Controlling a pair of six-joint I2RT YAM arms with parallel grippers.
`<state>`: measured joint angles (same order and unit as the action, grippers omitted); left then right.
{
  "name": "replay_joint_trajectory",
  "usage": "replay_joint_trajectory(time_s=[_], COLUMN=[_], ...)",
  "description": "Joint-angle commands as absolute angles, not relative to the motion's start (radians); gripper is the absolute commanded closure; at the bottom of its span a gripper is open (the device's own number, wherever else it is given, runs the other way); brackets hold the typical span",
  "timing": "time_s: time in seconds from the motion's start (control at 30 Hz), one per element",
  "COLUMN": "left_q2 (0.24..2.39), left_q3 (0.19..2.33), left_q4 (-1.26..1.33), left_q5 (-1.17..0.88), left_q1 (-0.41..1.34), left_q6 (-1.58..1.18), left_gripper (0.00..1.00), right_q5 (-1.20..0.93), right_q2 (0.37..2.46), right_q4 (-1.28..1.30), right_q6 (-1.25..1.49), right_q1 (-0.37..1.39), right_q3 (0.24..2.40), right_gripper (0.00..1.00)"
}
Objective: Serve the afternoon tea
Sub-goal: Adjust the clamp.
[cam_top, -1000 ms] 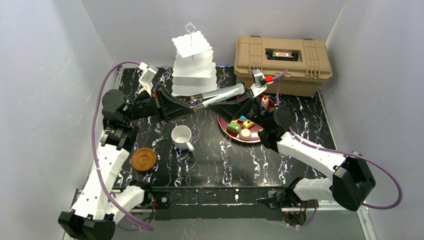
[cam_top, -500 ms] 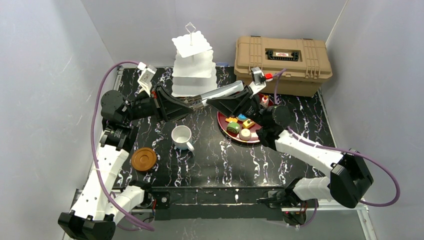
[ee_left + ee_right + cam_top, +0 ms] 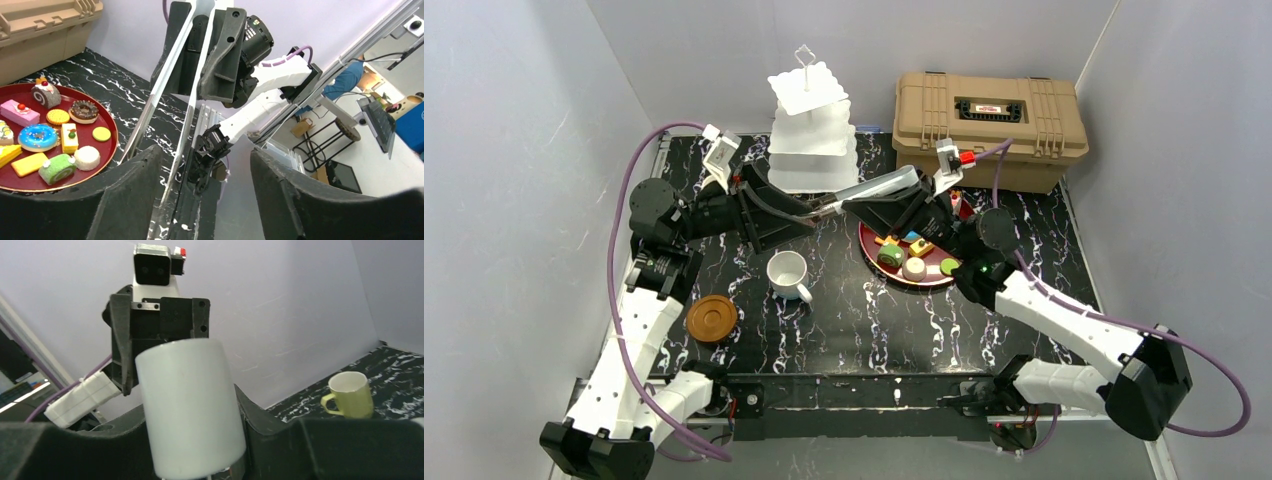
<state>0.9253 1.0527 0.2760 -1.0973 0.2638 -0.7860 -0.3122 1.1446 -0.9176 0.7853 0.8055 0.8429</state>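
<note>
At the left, near the front edge of the black marbled table (image 3: 874, 335), a round brown coaster (image 3: 711, 318) lies with nothing on it. I think it waits for a cup. The white mug (image 3: 787, 274) stands upright a little to its right, directly on the table, and I see nothing inside it.

Above the mug, the two arms meet in the air. The left gripper (image 3: 205, 165) has its fingers wide apart. The tongs (image 3: 879, 185), long, flat and pale, pass between them, and the fingers do not press on them. Behind this, the white three-tier cake stand (image 3: 809, 140) stands at the back, and I see no pastry on its tiers.

The right gripper (image 3: 190, 410) is closed around the tongs and, as I judge, carries them alone. It looks to me like a handing over, so that the right arm, which is nearer to the sweets, can use the tool.

Under the right arm a dark red tray (image 3: 105, 150) holds the toy pastries (image 3: 37, 137): doughnuts, slices, a roll and biscuits, lying close together.

The right wrist view also shows a pale yellow-green mug (image 3: 350, 395) upright on the table near the wall. I cannot tell whether it holds anything.

At the far right the tan case (image 3: 1024, 125) stands with its lid closed.
</note>
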Motion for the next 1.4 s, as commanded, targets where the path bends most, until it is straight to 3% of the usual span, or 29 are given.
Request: replay_joint_trajectory(time_s=[0.0,0.07,0.27,0.4,0.53,0.67,0.77,1.0,1.17,1.37], left_q2=[0.918,0.913,0.907,0.882,0.868,0.860,0.880,0.906,0.907,0.929], left_q3=[1.094,1.105,1.197,1.180,1.125,1.071,1.058,1.029,1.014,1.030], left_q4=[0.243,0.215,-0.047,-0.067,-0.163,-0.229,-0.193,-0.149,-0.146,-0.156], left_q5=[-1.083,-1.077,-0.978,-0.940,-0.876,-0.669,-0.517,-0.389,-0.390,-0.409], left_q1=[0.264,0.264,0.264,0.272,0.367,0.520,0.590,0.626,0.627,0.627], left_q6=[-0.695,-0.630,-0.279,-0.081,0.218,0.558,0.649,0.720,0.703,0.664], left_gripper=[0.30,0.24,0.22,0.21,0.18,0.17,0.18,0.19,0.26,0.58], right_q5=[-0.241,-0.211,-0.114,-0.075,-0.009,0.097,0.128,0.133,0.116,0.116], right_q2=[1.078,1.058,1.030,1.048,1.109,1.163,1.193,1.189,1.187,1.189], right_q4=[-0.747,-0.619,-0.377,-0.353,-0.339,-0.300,-0.268,-0.263,-0.265,-0.288], right_q6=[0.648,0.585,0.459,0.475,0.528,0.496,0.476,0.473,0.486,0.500], right_q1=[0.806,0.806,0.807,0.808,0.851,0.936,0.976,0.998,1.005,1.018], right_q3=[0.868,0.893,0.959,0.988,1.039,1.116,1.154,1.157,1.149,1.134], right_gripper=[0.76,0.79,0.80,0.79,0.78,0.79,0.79,0.79,0.80,0.79])
